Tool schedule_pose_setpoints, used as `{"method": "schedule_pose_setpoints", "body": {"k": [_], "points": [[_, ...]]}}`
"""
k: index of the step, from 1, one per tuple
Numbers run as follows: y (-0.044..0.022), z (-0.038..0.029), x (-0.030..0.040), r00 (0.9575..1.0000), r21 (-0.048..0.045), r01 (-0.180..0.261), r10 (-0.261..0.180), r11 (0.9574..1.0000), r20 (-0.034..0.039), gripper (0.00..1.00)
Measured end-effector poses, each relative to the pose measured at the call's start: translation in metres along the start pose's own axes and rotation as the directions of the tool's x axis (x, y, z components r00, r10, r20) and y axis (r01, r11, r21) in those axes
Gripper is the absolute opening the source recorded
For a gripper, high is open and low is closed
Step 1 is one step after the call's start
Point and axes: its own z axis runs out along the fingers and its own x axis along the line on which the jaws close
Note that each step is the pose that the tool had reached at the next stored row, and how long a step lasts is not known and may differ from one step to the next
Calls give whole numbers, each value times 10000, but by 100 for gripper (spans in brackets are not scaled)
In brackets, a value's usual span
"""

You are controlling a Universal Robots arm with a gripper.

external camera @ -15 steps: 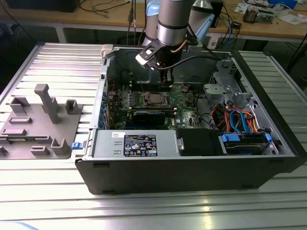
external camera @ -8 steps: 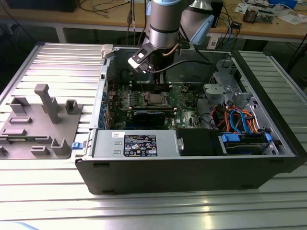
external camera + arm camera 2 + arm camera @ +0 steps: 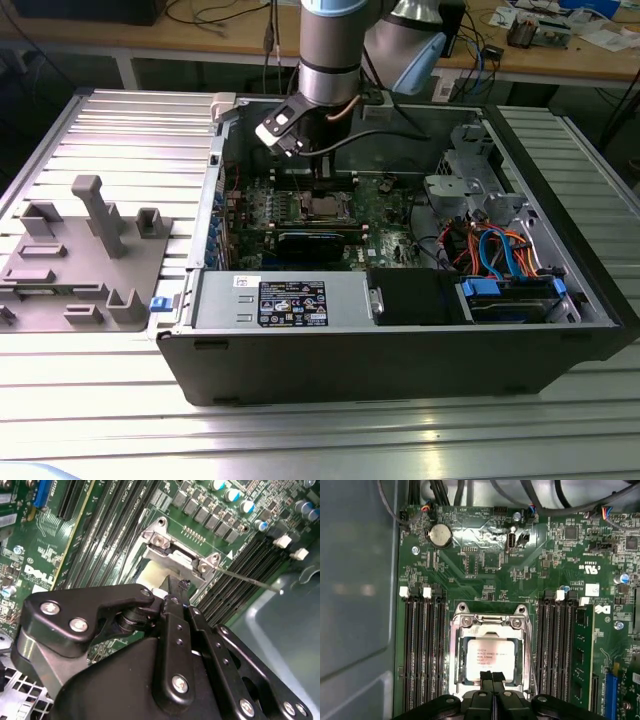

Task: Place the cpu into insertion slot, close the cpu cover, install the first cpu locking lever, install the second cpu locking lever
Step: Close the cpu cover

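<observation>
The cpu [image 3: 489,655], with its pale metal top, lies in the insertion slot [image 3: 326,206] on the green board. The silvery cpu cover [image 3: 456,650] lies flat around it like a frame, its hinge screws [image 3: 160,541] showing in the second wrist view. My gripper [image 3: 492,675] hovers just over the near edge of the cpu with its black fingers [image 3: 172,610] pressed together and nothing between them. One thin locking lever [image 3: 250,581] sticks out sideways from the socket, free of its catch. In the exterior view the gripper [image 3: 322,178] hangs inside the case over the socket.
Black memory slots [image 3: 422,650] flank the socket on both sides. The case walls [image 3: 300,345], a power supply [image 3: 285,298] and drive bay with orange and blue cables [image 3: 495,255] surround the board. A grey fixture [image 3: 90,250] stands on the slatted table at the exterior view's left.
</observation>
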Motion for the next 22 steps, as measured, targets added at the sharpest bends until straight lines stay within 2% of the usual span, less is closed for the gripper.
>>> {"method": "schedule_pose_setpoints", "body": {"k": [6,10,19,22], "points": [[-67,69,3,10000,-12,71,-71,10000,-3,11],[-79,152,4,10000,-19,71,-71,10000,-3,11],[-90,210,3,10000,-16,72,-72,10000,8,11],[-89,208,5,10000,-24,70,-70,10000,-2,11]]}}
